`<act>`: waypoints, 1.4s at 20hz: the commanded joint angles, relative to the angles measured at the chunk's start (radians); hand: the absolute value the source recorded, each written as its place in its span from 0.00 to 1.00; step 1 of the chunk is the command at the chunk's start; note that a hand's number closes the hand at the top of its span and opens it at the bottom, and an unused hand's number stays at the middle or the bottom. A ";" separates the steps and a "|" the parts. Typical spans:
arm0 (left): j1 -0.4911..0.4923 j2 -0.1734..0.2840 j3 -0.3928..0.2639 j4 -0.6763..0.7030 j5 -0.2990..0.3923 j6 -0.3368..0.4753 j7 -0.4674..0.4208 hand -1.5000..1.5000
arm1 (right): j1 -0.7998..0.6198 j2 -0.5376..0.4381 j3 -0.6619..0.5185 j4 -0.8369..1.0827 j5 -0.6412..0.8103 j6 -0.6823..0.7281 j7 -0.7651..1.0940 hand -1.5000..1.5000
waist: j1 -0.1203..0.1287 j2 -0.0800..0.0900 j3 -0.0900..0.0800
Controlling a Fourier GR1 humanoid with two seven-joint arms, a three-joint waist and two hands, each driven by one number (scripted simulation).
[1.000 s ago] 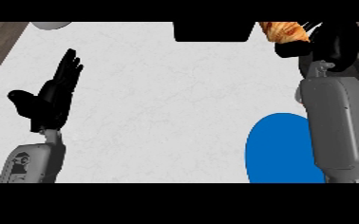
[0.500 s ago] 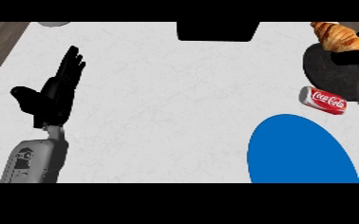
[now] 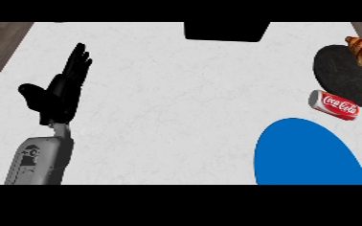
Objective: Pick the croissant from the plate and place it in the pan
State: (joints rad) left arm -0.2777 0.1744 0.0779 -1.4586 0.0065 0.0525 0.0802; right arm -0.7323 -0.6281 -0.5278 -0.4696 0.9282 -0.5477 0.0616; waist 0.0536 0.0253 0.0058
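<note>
Left hand (image 3: 60, 93) rests at the view's left side, fingers straight and pointing up, thumb spread, holding nothing; its grey forearm (image 3: 39, 160) comes in from the lower edge. No right hand shows anywhere in the view, so its state cannot be told.

At the far right edge a dark round pan (image 3: 341, 69) lies on the white table (image 3: 176, 100), partly cut off by the frame. Only a small golden-brown piece of the croissant (image 3: 354, 48) shows, at the pan's upper right rim, overlapping it in the view; whether it sits fully inside the pan, rests across the rim or is still held above it cannot be told, since most of it is out of view. Just below the pan lies a red Coca-Cola can (image 3: 334, 104) on its side. The blue plate (image 3: 304, 153) at lower right carries nothing.

Judging from this, the pick is done, but whether the placing is finished cannot be told: the plate is bare and the croissant shows at the pan's right side, mostly out of view. If it is still held, what remains is to bring it over the pan, lower it in and let go.
</note>
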 commanded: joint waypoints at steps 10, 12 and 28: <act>0.022 -0.014 -0.006 0.003 -0.004 -0.001 -0.034 0.50 | -0.019 -0.015 -0.198 0.247 -0.243 0.268 -0.235 0.00 | 0.014 0.008 0.004; -0.014 -0.012 -0.029 -0.047 -0.016 0.005 0.026 0.50 | -0.034 -0.028 -0.184 0.256 -0.222 0.240 -0.232 0.00 | 0.025 0.006 0.004; 0.044 -0.004 0.030 0.002 -0.004 0.019 -0.006 0.50 | 0.126 -0.014 -0.428 0.155 -0.589 0.515 -0.639 0.00 | -0.064 -0.027 -0.006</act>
State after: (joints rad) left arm -0.2297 0.1782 0.0963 -1.4849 0.0045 0.0595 0.0877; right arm -0.6521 -0.6301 -0.9268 -0.2932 0.4116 -0.1750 -0.5257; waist 0.0087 0.0040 0.0024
